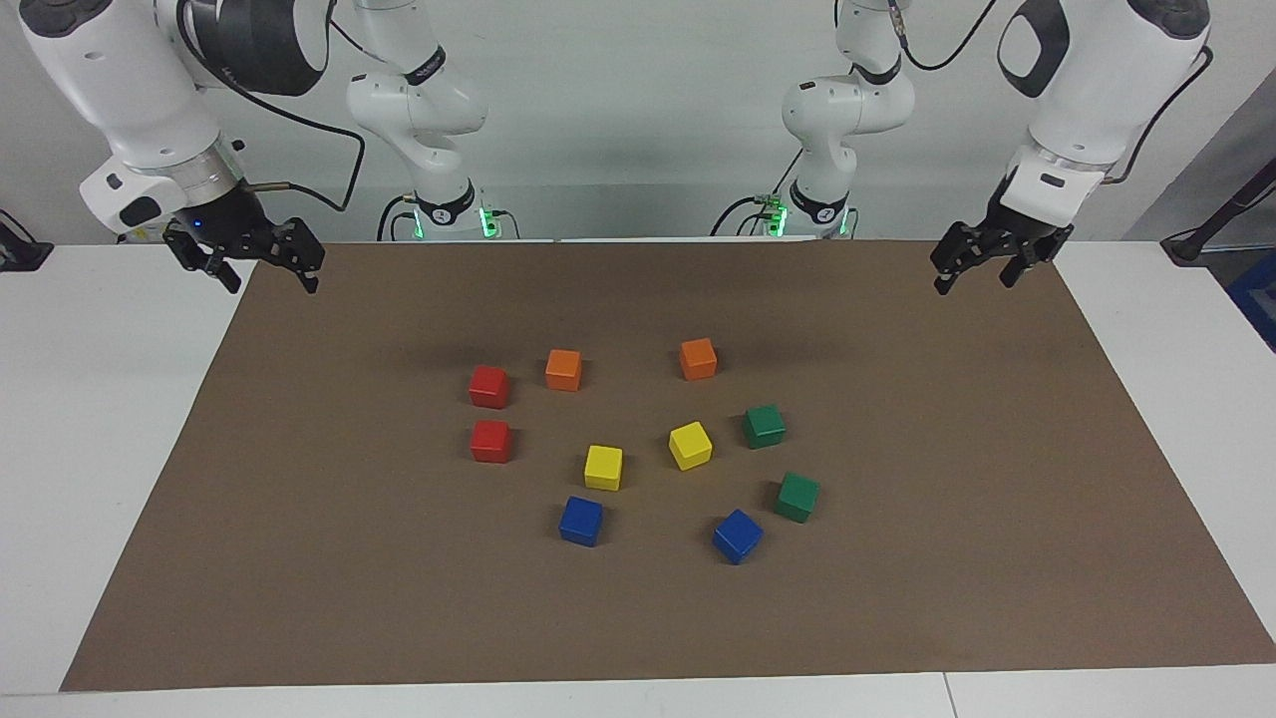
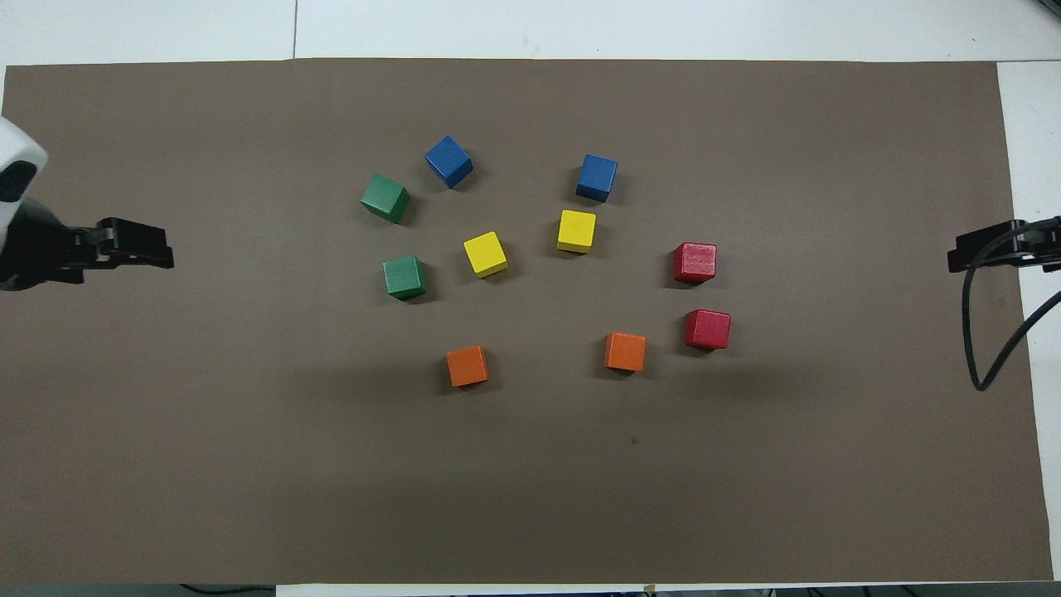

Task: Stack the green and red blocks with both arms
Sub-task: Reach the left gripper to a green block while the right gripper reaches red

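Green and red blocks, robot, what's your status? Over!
Left gripper and right gripper open, empty, over the mat's corners. Green blocks and red blocks all flat, unstacked. Nothing blocking. Over.
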Robot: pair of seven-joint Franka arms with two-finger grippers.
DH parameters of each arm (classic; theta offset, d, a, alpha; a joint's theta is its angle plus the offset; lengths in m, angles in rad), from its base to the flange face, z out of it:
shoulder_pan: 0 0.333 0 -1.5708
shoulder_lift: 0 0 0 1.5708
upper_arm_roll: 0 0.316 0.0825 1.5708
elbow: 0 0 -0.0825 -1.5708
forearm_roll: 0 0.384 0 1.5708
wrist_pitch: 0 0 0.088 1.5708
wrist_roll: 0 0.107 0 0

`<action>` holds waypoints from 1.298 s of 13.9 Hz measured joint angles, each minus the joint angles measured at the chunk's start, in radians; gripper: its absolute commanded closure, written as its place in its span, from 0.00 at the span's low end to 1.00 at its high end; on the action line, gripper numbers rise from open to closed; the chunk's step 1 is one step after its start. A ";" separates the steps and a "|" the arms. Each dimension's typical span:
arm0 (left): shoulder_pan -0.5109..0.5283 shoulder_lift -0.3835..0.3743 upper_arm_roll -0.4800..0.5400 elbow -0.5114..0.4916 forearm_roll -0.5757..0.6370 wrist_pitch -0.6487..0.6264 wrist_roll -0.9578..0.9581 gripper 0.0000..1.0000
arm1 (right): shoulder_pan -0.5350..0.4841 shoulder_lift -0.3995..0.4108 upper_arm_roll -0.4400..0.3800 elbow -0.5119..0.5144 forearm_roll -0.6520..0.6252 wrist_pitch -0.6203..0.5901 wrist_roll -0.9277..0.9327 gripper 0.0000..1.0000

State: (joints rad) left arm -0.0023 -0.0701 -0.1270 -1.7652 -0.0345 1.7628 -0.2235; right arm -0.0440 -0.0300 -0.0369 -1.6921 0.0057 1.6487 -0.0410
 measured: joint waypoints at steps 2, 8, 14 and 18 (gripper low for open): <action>-0.081 0.023 -0.006 -0.052 0.000 0.086 -0.097 0.00 | 0.076 -0.004 0.004 -0.063 0.008 0.080 0.098 0.00; -0.225 0.282 -0.007 -0.084 0.000 0.396 -0.256 0.00 | 0.244 0.029 0.011 -0.260 0.008 0.330 0.312 0.00; -0.284 0.446 -0.004 -0.082 0.011 0.550 -0.306 0.00 | 0.275 0.101 0.011 -0.386 0.008 0.515 0.479 0.00; -0.284 0.451 -0.002 -0.082 0.023 0.547 -0.306 0.00 | 0.313 0.119 0.011 -0.431 0.008 0.583 0.560 0.00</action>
State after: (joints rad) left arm -0.2860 0.3806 -0.1294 -1.8472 -0.0112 2.3094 -0.5292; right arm 0.2694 0.0891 -0.0260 -2.1232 0.0138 2.2315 0.5186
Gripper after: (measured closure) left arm 0.000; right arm 0.000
